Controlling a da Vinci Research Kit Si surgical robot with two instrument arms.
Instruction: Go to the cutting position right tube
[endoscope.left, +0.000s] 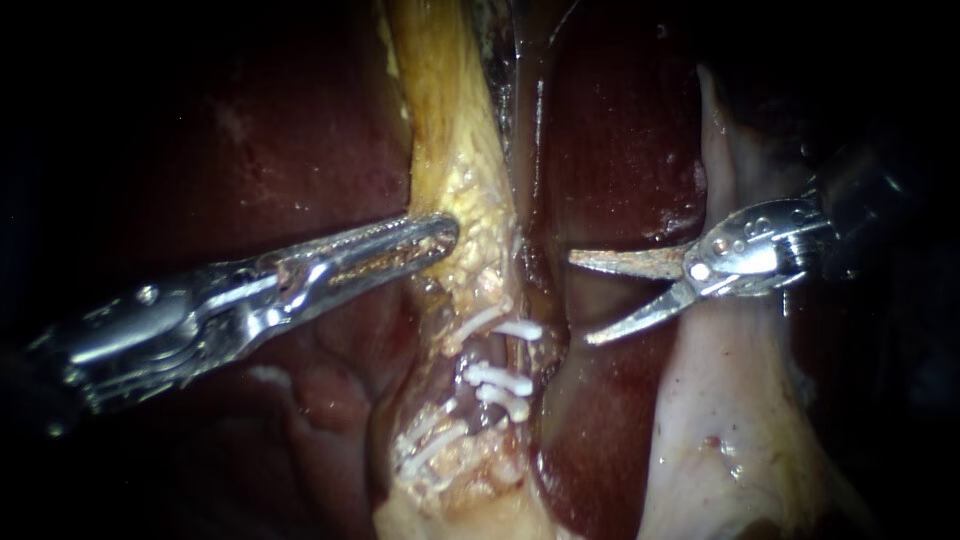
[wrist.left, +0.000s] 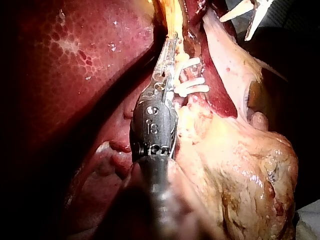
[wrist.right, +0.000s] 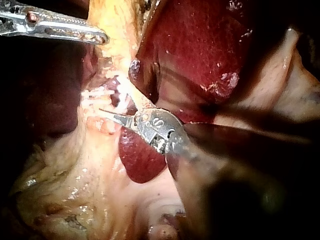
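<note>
Here, left instrument (endoscope.left: 445, 238) pincer clamped on yellow tissue (endoscope.left: 450, 130), right instrument (endoscope.left: 580, 300) pincer agape, near white clips (endoscope.left: 500, 378).

Light is pooling mid-scene in my endoscope view, blackness is ringing it all round, and a pale grey patch (wrist.left: 311, 223) is showing past the tissue (wrist.left: 240, 165).
</note>
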